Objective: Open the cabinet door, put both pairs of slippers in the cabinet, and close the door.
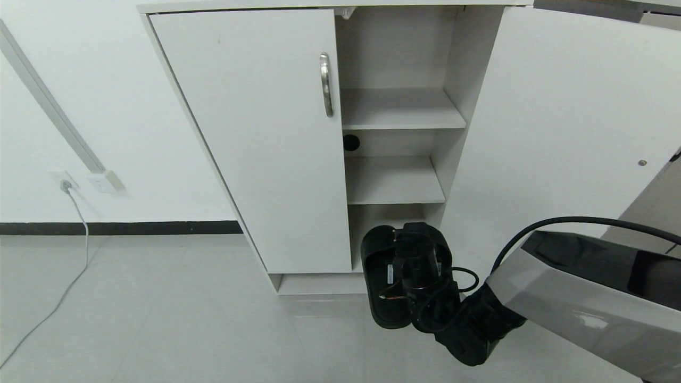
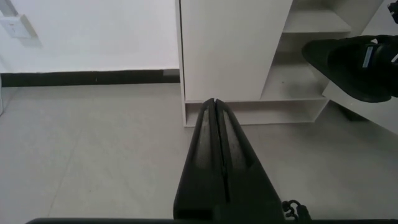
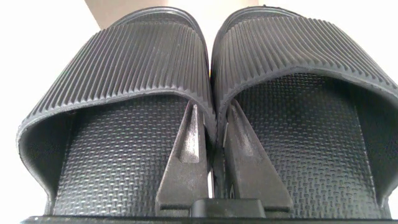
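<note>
- Wall socket (image 1: pixel 65 185): on the white wall at far left. A grey cable (image 1: pixel 80 229) is plugged into it and trails down onto the floor (image 1: pixel 186 319).
- Left gripper (image 2: pixel 215 107): fingers pressed flat together with nothing between them. It is poised above the floor and pointed toward the cabinet's base.
- Cabinet (image 1: pixel 319 284): white, standing against the wall on a low plinth.
- Left door (image 1: pixel 255 138): shut, with a vertical metal handle (image 1: pixel 326 84) near its inner edge.
- Shelves (image 1: pixel 399 109): two white boards in the open right-hand compartment, with a bottom compartment beneath them.
- Slippers (image 1: pixel 380 276): one black pair with ribbed straps, held side by side and clear of the floor. They are just in front of the bottom compartment's opening, toes toward the cabinet.
- Right gripper (image 1: pixel 417 260): clamped on the slippers. One of its fingers (image 3: pixel 186 155) sits inside each slipper, pinching the two adjoining side walls together.
- Right door (image 1: pixel 558 133): swung wide open, its inner face just to the right of the slippers.
</note>
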Robot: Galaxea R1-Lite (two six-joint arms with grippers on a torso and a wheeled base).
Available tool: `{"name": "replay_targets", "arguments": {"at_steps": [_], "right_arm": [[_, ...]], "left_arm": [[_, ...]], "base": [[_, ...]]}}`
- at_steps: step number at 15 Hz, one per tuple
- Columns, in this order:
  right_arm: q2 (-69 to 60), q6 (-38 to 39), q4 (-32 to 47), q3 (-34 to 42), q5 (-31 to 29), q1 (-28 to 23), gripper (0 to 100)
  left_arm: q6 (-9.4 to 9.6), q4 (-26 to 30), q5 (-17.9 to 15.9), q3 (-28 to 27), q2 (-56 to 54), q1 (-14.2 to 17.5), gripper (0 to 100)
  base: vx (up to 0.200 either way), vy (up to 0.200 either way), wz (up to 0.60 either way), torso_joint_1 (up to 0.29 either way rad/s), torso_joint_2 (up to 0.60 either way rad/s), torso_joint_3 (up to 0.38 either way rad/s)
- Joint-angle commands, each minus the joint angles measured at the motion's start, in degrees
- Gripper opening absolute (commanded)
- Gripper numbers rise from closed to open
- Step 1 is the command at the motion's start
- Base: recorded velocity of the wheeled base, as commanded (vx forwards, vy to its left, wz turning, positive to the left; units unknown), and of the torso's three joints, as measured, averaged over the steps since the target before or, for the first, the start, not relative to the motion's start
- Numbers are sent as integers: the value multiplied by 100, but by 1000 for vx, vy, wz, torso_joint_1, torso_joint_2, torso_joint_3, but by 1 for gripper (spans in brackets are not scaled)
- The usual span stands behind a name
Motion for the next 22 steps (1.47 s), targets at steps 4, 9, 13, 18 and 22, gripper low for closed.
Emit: {"name": "replay_targets", "arguments": {"at_steps": [4, 9, 13, 18, 22], "right_arm": [[-233, -256, -372, 23, -5, 34, 0], [-224, -889, -1611, 243, 12, 42, 0], [-216, -889, -1585, 234, 3, 7, 0], [-75, -862, -1444, 190, 3, -98, 0], [-75, -845, -1426, 190, 3, -116, 0]], "left_arm": [[-2, 0, 4, 1, 7, 6, 0], [6, 0, 4, 1, 7, 6, 0], [15, -9, 4, 10, 7, 6, 0], [15, 0, -4, 10, 7, -2, 0], [15, 0, -4, 1, 7, 6, 0]], "base": [[0, 0, 0, 1, 3, -109], [0, 0, 0, 0, 0, 0], [0, 0, 0, 0, 0, 0], [40, 0, 0, 0, 0, 1], [200, 0, 0, 0, 1, 2]]}}
